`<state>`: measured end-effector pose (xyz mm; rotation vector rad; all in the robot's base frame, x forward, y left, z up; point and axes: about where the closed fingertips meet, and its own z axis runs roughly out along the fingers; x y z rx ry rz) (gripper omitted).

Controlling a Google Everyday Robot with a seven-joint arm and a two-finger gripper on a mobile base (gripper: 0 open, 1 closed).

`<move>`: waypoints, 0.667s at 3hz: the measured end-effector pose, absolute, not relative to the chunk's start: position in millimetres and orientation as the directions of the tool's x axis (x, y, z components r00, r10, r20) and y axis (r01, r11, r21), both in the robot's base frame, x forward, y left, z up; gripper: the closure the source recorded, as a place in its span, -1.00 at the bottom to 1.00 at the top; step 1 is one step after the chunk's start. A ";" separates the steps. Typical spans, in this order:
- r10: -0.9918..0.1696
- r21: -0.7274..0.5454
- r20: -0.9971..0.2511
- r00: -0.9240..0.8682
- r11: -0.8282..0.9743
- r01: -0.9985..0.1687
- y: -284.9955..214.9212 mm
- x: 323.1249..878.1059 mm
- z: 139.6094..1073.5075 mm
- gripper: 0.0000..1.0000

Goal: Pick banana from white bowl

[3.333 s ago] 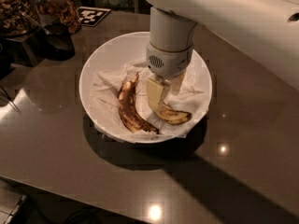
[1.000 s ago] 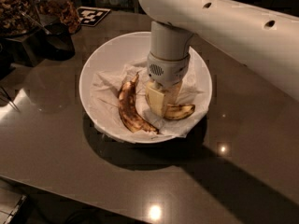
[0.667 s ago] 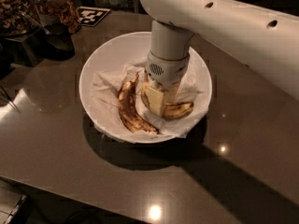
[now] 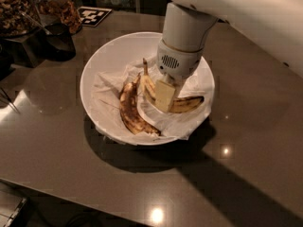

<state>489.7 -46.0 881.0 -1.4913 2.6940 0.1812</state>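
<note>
The white bowl [image 4: 102, 56] sits on the dark table, lined with crumpled white paper towel [image 4: 106, 91]. The yellow speckled banana [image 4: 187, 104] lies in it right of centre, its slim stem pointing up to the back left and its dark tip to the right. My gripper [image 4: 163, 94] reaches down into the bowl from the upper right and is shut across the banana's middle, hiding that part. One pale finger [image 4: 164, 97] shows in front of the fruit. A darker, heavily browned banana [image 4: 130, 110] lies just left of it.
Jars of nuts and snacks [image 4: 14, 8] and a dark cup [image 4: 59, 41] stand at the back left. A black-and-white marker tag [image 4: 92, 15] lies behind the bowl. The table's front edge runs along the bottom left.
The gripper has shifted slightly to the right. The yellow banana has moved with it, and its stem now shows left of the wrist.
</note>
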 end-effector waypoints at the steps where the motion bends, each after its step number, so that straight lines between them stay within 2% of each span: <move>1: -0.881 0.051 -0.129 -0.455 0.452 -0.890 -48.0 476.6 900.7 1.00; 2: -0.917 0.009 -0.128 -0.379 0.381 -0.925 -56.5 456.6 921.6 1.00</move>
